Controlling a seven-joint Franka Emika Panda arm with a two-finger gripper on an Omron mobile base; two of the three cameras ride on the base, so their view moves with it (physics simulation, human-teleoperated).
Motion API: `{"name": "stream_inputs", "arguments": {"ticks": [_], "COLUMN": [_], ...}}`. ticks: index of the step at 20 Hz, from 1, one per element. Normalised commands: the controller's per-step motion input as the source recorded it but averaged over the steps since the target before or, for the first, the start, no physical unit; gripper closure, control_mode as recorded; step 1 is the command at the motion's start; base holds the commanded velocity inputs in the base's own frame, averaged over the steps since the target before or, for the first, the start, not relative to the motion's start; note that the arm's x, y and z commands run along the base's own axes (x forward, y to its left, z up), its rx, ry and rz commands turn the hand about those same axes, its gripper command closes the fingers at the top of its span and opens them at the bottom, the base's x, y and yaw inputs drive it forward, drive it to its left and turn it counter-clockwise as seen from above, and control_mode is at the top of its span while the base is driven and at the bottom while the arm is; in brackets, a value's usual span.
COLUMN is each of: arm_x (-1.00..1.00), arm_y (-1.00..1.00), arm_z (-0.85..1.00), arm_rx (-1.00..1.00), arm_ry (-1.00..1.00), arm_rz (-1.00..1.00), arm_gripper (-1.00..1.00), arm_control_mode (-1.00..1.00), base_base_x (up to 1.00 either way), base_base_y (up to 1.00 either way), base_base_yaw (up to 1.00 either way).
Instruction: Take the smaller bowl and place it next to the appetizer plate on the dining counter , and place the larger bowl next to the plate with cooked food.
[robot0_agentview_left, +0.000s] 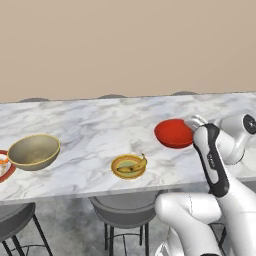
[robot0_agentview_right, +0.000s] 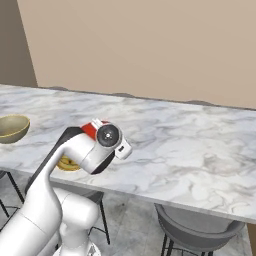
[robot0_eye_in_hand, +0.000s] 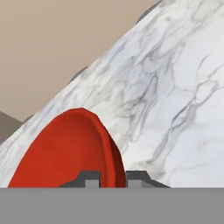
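A white robot arm reaches over the long marble dining counter (robot0_agentview_left: 100, 130) with its gripper (robot0_eye_in_hand: 113, 179) closed narrowly on the rim of the red bowl (robot0_agentview_left: 173, 133). In the hand view, 2 dark fingertips (robot0_eye_in_hand: 91, 179) rise at the bottom centre of the frame, 1 on each side of the bowl's thin edge, and the bowl fills the lower left, tilted against the marble. In the left base view the red bowl sits right of centre, held up on a slant just above the counter, with the arm's wrist against its right side. In the right base view a sliver of red (robot0_agentview_right: 90, 129) shows left of centre behind the round wrist joint.

The small yellow-rimmed plate (robot0_agentview_left: 129, 166) with yellow-brown food pieces lies on the counter near its front edge, at the centre of the left base view, below and left of the red bowl and apart from it. The large olive-tan bowl (robot0_agentview_left: 34, 151) stands upright at the left of the frame, just beside the red-rimmed plate (robot0_agentview_left: 4, 165), cut off by the left edge. 2 grey stools (robot0_agentview_left: 125, 210) stand under the counter along the bottom of the frame.
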Motion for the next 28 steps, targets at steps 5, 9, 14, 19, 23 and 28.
{"name": "stream_inputs", "arguments": {"ticks": [5,9,14,19,23,28], "arm_x": [0.23,0.03,0.0,0.0,0.0,0.0], "arm_y": [0.04,0.0,0.0,0.07,0.05,0.0], "arm_z": [-0.26,-0.34,-0.37,-0.35,-0.36,-0.33], "arm_rx": [-0.05,-0.04,-0.03,-0.03,0.0,0.0], "arm_ry": [0.0,0.0,0.01,0.01,0.02,0.02], "arm_rz": [0.0,0.0,0.0,0.0,0.0,0.0], "arm_gripper": [1.0,1.0,1.0,1.0,1.0,1.0], "arm_control_mode": [-1.0,-1.0,-1.0,-1.0,-1.0,-1.0], "base_base_x": [0.0,0.0,0.0,0.0,0.0,0.0], "base_base_y": [0.0,0.0,0.0,0.0,0.0,0.0], "base_base_yaw": [0.0,0.0,0.0,0.0,0.0,0.0]}}
